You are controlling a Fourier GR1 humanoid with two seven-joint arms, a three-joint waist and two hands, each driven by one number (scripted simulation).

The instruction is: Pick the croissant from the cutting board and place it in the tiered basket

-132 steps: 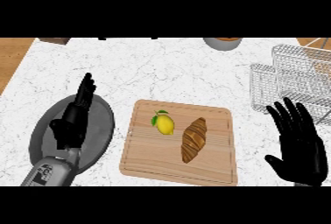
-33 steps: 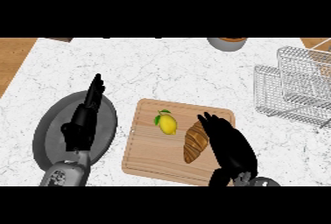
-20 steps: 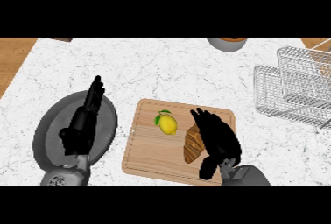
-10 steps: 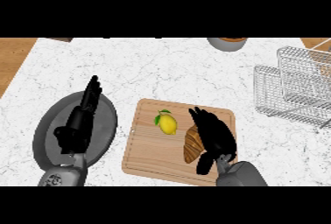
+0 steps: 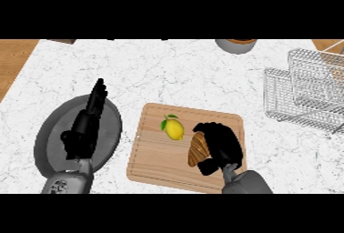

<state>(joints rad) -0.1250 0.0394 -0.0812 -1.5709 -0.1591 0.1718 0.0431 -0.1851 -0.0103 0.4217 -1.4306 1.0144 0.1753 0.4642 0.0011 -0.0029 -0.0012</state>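
I see the right robot hand (image 5: 222, 144) curled round the croissant (image 5: 197, 150) on the cutting board (image 5: 156, 157). Left robot hand (image 5: 83, 128) rests with fingers straight above the grey plate (image 5: 52, 132).

Right hand (image 5: 222, 145) lies on the cutting board (image 5: 158, 159), fingers curled over the croissant (image 5: 197, 150), which rests on the board. Lemon (image 5: 174, 129) sits just left of the croissant. Left hand (image 5: 86, 127) is over a grey plate (image 5: 50, 136), fingers straight. Wire basket (image 5: 309, 91) stands at right, well apart. A bowl (image 5: 236, 45) sits at the top edge.
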